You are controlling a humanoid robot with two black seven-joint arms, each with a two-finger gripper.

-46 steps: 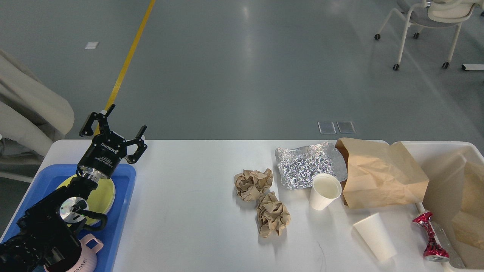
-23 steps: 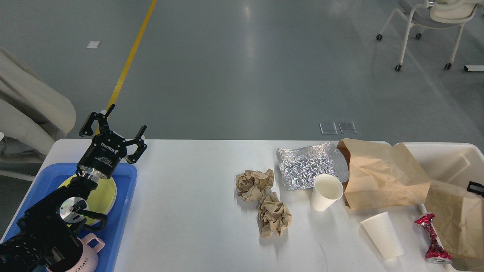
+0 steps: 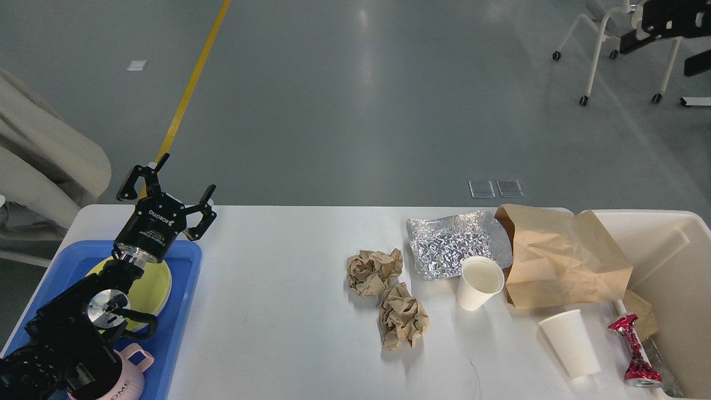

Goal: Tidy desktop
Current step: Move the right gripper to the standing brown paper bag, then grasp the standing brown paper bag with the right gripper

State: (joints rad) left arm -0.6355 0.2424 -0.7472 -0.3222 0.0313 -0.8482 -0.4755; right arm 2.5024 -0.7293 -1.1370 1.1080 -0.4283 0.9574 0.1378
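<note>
Left gripper (image 3: 166, 191) hangs with its fingers spread wide and empty, above the far edge of the blue tray (image 3: 186, 311) at about nine o'clock on the desktop (image 3: 278, 311); it sits exactly where it did a second ago. Under it the tray carries a yellow plate (image 3: 155, 283), with a pink mug (image 3: 130, 378) at the tray's seven o'clock corner.

Toward the centre, two crumpled paper balls (image 3: 389, 294) lie touching each other. Just beyond them, at one o'clock, a foil sheet (image 3: 452, 244) lies flat, an upright paper cup (image 3: 479, 282) at its near edge, and a brown paper bag (image 3: 561, 261) partly overlaps the foil. A second paper cup (image 3: 569, 343) lies tipped at four o'clock, beside a crushed red can (image 3: 636, 350) against the cream bin (image 3: 677, 266).

What has changed is on the right. Half a second ago a large piece of brown paper hung over the bin with a dark gripper tip at the frame edge; now only a small brown corner shows inside the bin, and the right gripper is raised at the top right corner of the frame. I judge one piece of rubbish has been dropped in. The tipped cup has also drifted slightly toward the bin. Most of the clutter remains to clear.
</note>
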